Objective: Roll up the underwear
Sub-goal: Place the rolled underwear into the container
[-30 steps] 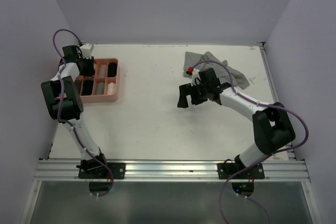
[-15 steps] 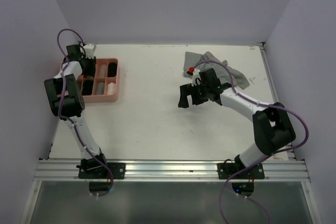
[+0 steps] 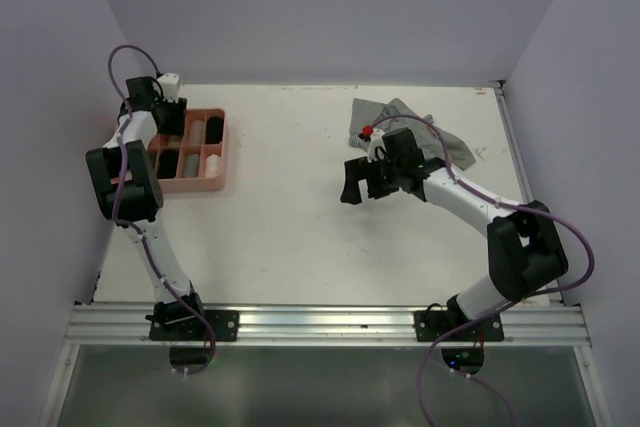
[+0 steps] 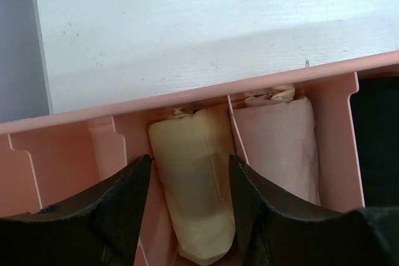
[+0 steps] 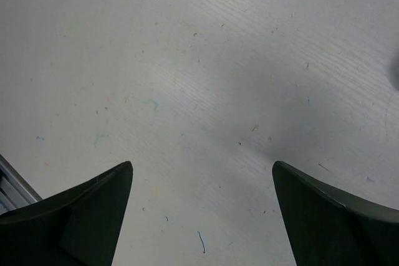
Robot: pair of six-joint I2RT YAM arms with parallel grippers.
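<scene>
Several rolls (image 3: pixel 212 134) already lie in the pink tray (image 3: pixel 224 152). The left gripper (image 4: pixel 188 169) stands open astride a cream roll (image 4: pixel 193 204) there. The right gripper (image 5: pixel 202 179) is wide open and empty. A loose pile of underwear (image 3: pixel 405 115) waits unrolled far right on the table (image 3: pixel 290 207).

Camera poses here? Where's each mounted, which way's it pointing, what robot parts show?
Top external: above and behind the bases, looking down on the table; left arm, right arm, pink tray, underwear pile.
Left wrist: on the left gripper, looking down into the tray; its fingers straddle a cream roll.
Right wrist: on the right gripper, facing bare table; its fingers at the bottom corners.
Shared: tray in top external and left wrist.
</scene>
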